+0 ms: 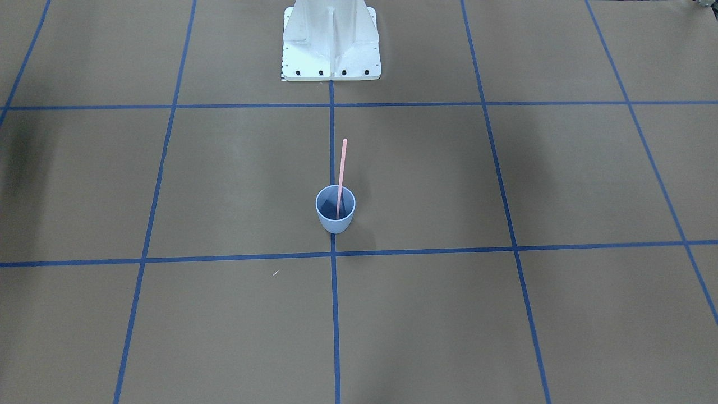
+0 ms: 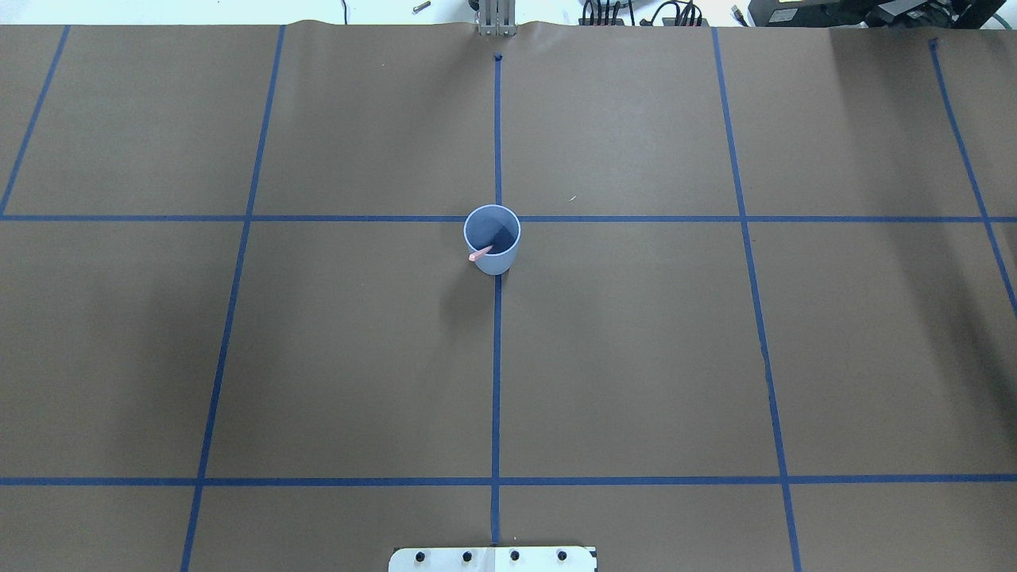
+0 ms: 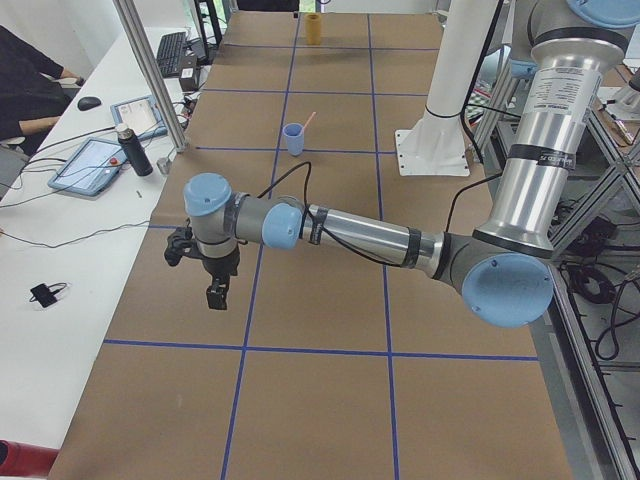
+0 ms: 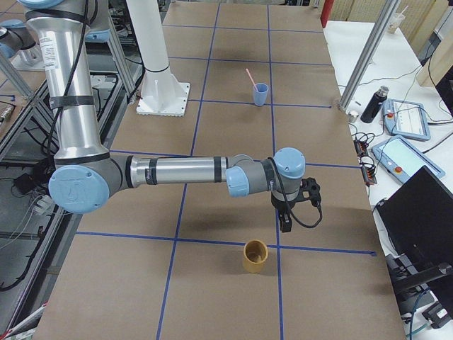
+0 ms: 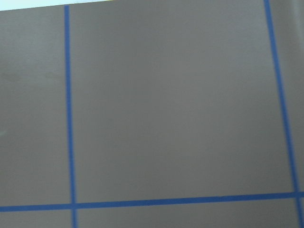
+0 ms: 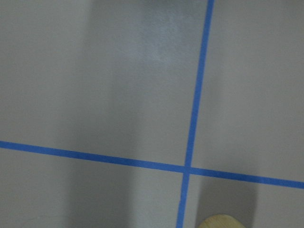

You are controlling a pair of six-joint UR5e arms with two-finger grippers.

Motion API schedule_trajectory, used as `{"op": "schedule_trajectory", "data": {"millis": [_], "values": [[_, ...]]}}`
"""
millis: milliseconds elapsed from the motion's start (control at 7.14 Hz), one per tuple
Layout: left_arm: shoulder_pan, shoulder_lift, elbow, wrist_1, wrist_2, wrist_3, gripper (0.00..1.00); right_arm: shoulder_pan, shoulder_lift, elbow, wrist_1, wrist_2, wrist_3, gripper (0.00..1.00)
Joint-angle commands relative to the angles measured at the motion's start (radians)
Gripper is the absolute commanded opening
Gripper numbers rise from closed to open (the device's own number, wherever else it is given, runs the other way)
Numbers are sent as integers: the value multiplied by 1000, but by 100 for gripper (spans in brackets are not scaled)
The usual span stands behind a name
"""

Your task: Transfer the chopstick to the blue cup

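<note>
One chopstick (image 1: 341,174), pink, stands in the blue cup (image 1: 335,216) mid-table, leaning on the rim toward the robot's base. Task looks done to me. The left gripper (image 3: 214,290) and right gripper (image 4: 285,221) hang over the table (image 2: 318,357) at opposite ends, well apart from the cup. They're seen side-on only, so I can't tell how wide either is, but neither grips anything. The right one is near a tan cup (image 4: 255,256). For parking: lift first and route wide of the protruding stick, since that cup probably tips easily.
</note>
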Motion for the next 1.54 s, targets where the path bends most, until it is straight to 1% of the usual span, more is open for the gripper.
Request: {"op": "schedule_trajectory", "data": {"millis": [0, 140, 280, 420, 561, 841, 1401], "values": [[-57, 70, 18, -20, 1, 38, 98, 108, -17, -16, -15, 32, -7, 100], [-82, 93, 18, -20, -4, 102, 98, 118, -31, -17, -23, 61, -7, 100], [-85, 97, 23, -14, -2, 92, 98, 127, -30, -7, -66, 66, -6, 100], [-85, 97, 29, -14, -2, 92, 98, 144, -28, 25, -134, 68, -6, 100], [-87, 97, 27, -9, -1, 92, 98, 162, -36, 42, -161, 68, -6, 100], [-85, 97, 29, -9, -1, 92, 98, 173, -68, 64, -161, 66, -6, 100], [-85, 93, 38, -9, -1, 92, 98, 173, -68, 68, -161, 66, -6, 100]]}}
